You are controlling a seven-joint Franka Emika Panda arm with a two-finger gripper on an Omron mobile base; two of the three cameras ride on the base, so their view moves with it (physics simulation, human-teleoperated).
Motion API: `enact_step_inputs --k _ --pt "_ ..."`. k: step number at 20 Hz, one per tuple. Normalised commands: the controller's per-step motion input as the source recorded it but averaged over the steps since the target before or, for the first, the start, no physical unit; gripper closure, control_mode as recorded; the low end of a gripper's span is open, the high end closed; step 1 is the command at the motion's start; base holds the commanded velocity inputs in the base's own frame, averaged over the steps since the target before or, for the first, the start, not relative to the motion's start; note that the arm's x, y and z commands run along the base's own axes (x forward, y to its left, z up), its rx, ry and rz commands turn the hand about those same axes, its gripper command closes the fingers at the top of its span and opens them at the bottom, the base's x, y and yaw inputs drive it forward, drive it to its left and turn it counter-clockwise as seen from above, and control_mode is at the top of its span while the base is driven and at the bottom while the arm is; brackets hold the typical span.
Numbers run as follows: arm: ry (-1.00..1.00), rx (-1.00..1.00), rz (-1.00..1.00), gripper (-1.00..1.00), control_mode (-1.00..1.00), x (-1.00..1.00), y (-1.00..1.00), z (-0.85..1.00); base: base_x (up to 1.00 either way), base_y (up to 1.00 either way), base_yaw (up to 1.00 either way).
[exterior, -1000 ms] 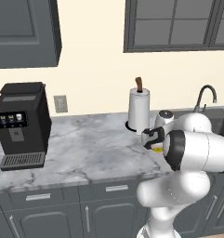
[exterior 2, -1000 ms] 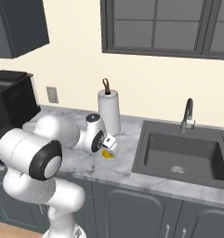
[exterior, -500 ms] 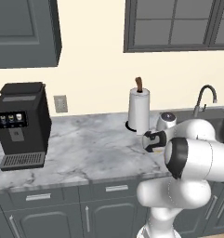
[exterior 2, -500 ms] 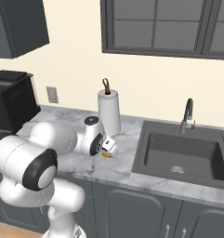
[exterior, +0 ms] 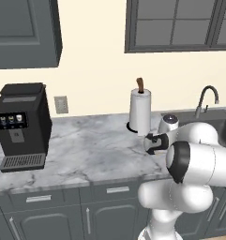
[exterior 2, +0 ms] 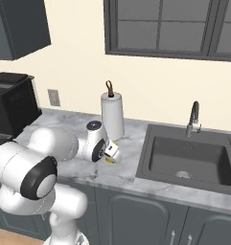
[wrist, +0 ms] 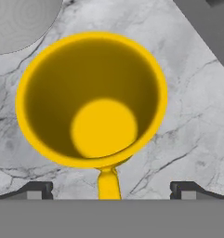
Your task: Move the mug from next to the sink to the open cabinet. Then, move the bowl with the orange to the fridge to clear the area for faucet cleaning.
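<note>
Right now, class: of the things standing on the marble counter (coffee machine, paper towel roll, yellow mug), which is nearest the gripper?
The yellow mug: it sits directly beneath the gripper, its handle between the finger tips. The paper towel roll stands just behind; the coffee machine is far left.

White robot arm folded low and forward, elbow bulging toward the viewer, wrist bent down. The end effector (wrist: 111,188) points straight down — its two dark fingertips (wrist: 37,188) spread wide apart, gripping nothing.

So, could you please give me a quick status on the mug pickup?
Gripper open, directly above the mug, fingers wide apart. Mug upright on the counter, ungrasped. Paper towel roll close by.
</note>
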Motion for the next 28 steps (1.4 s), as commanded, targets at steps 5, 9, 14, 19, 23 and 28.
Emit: enact_step_inputs --k 5,9,14,19,23,28 --pt "0.00 0.00 0.00 1.00 -1.00 0.04 0.00 -0.01 0.00 0.00 0.00" --pt "0.00 0.00 0.00 1.00 -1.00 0.26 0.00 -0.04 0.00 0.00 0.00" --pt "0.00 0.00 0.00 1.00 -1.00 0.26 0.00 0.00 0.00 0.00 0.00" --pt "-0.04 0.00 0.00 1.00 -1.00 -0.62 0.05 0.38 0.00 0.00 0.00" --pt "-0.04 -0.01 0.00 1.00 -1.00 -1.00 0.24 0.88 0.00 0.00 0.00" --pt "-0.08 -0.05 0.01 1.00 -1.00 -1.00 0.45 0.96 0.00 0.00 0.00"
